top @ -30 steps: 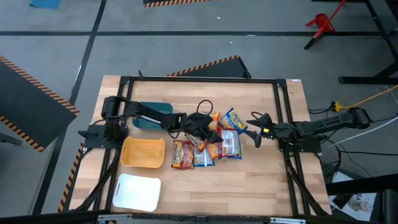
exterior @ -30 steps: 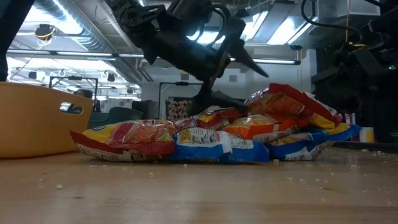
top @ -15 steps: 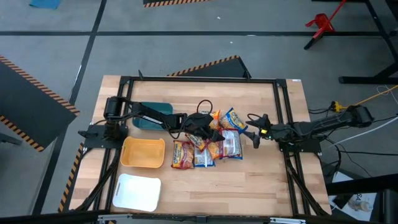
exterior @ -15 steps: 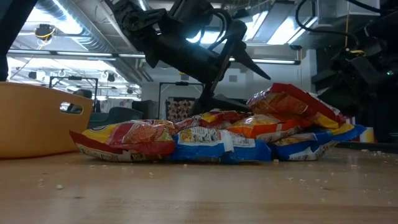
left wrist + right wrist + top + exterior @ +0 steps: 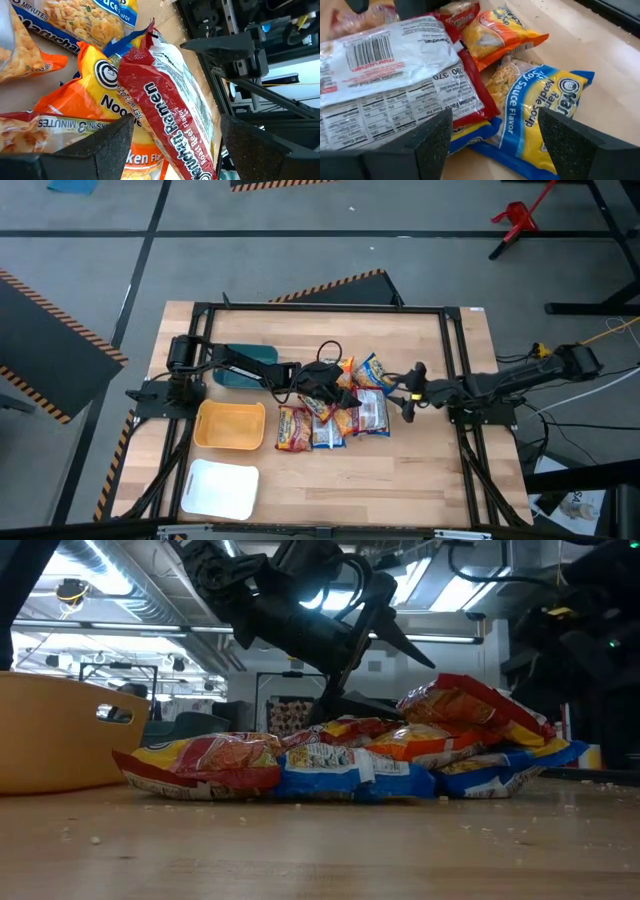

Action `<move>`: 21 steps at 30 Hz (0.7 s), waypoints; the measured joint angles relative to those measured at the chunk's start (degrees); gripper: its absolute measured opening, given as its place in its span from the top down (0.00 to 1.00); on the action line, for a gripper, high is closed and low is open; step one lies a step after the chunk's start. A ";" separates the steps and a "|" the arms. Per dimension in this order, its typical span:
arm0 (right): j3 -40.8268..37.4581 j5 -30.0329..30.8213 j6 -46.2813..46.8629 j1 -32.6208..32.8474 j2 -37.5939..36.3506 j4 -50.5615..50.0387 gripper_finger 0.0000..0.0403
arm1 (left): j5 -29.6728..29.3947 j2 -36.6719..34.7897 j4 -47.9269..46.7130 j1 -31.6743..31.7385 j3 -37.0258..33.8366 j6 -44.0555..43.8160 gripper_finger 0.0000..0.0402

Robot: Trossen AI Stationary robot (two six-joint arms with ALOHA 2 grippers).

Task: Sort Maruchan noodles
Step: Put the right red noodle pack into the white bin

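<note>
Left gripper (image 5: 322, 383) hovered over noodle packets (image 5: 335, 415), jaws spread wide, nothing held; red packet (image 5: 175, 120) lay directly below, between its fingers. Right gripper (image 5: 408, 402) sat just beside pile's other edge, jaws also wide apart, empty; blue soy-sauce packet (image 5: 540, 112) and label-side-up red packet (image 5: 395, 90) lay right ahead.

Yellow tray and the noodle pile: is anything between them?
No. In the high view, only bare table separates the yellow tray from the noodle pile.
</note>
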 joint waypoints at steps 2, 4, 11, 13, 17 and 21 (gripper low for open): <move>1.72 -0.04 0.06 0.00 2.23 -2.31 0.30 | -0.01 0.00 0.00 0.00 0.00 0.02 0.27; 2.59 -1.11 0.41 0.00 4.39 -2.46 0.30 | -0.01 0.02 0.00 0.00 0.00 0.04 0.27; 5.19 -3.58 1.70 0.00 10.92 -0.78 0.30 | -0.01 0.02 -0.02 -0.17 0.00 0.24 0.27; 6.84 -3.63 1.40 0.00 12.56 -0.72 0.30 | -0.01 0.02 -0.02 -0.17 0.00 0.24 0.27; 10.11 -4.51 -1.13 0.00 15.65 -0.53 0.30 | -0.01 0.02 -0.02 -0.17 -0.02 0.24 0.27; 12.14 -4.46 -2.73 0.00 18.24 -0.45 0.30 | 0.02 0.02 -0.02 -0.17 -0.02 0.22 0.27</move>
